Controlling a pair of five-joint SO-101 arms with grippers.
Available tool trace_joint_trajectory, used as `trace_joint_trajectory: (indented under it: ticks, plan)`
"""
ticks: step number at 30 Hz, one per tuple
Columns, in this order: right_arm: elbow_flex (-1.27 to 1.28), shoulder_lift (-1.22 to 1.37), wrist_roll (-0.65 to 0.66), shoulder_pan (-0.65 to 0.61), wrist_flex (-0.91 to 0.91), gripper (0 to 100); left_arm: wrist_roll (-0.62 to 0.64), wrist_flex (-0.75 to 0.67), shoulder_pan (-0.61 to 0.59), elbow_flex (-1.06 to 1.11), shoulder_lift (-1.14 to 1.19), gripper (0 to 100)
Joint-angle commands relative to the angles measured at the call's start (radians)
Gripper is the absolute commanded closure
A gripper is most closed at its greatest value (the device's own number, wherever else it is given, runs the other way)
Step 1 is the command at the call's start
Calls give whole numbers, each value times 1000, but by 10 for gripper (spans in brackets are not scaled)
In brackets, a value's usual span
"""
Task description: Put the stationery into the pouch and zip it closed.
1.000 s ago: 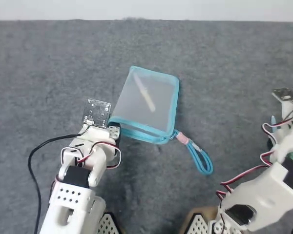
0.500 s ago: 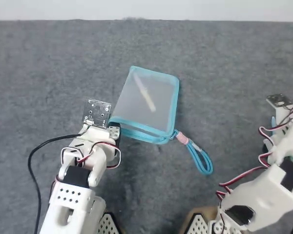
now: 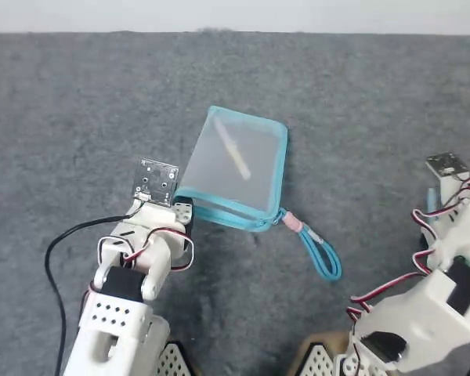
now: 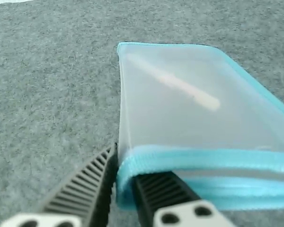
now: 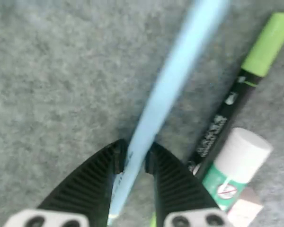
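Note:
A translucent pouch (image 3: 235, 168) with teal trim lies mid-table, a pale pencil-like stick (image 3: 234, 155) inside it and its teal strap (image 3: 319, 256) trailing to the right. My left gripper (image 3: 184, 213) is shut on the pouch's zipper edge (image 4: 180, 158) at its near left corner. At the far right, my right gripper (image 5: 135, 158) is shut on a light blue pen (image 5: 173, 90); the pen's tip (image 3: 432, 199) peeks out beside the arm. A black marker with a green cap (image 5: 239, 87) and a white-capped glue stick (image 5: 229, 165) lie on the mat beside it.
Grey felt mat (image 3: 102, 102) covers the table up to a pale wall at the back. Open mat lies between the pouch and the right arm (image 3: 446, 258).
The right arm has shifted slightly left and down to the blue pen. The left arm and the pouch have stayed still.

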Motion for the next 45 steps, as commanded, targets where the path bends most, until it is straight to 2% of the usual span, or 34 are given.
trace_joint_trajectory:
  ticks: [1,4,9,12,15,18,24,31,37,43,45]
  plan:
    - [0,-99,-40,-31,139,989,-6,-23,6,-19,-23,987]
    - [-17,-263,-87,-90,262,991,-6,-23,6,-19,-25,987]
    - [-15,-601,-226,-265,444,991,-5,-25,6,-19,-21,987]
    - [-14,-783,-264,-424,568,991,-5,-26,6,-19,-18,987]
    - [-15,-920,-322,-639,680,991,-5,-26,6,-19,-18,987]
    - [-11,-972,-368,-845,714,991,-3,-26,8,-19,-20,987]
    - [-14,-854,-396,-1067,713,991,-3,-28,8,-19,-25,987]
    - [-17,-780,-396,-1201,713,991,-5,-69,6,-21,-17,987]
    - [-18,-768,-446,-1202,713,991,-5,-71,14,-21,-17,987]
    - [-25,-789,-433,-1208,713,991,-3,-71,14,-21,-17,987]
    - [-48,-812,-411,-1251,713,991,-2,-72,14,-25,-17,987]
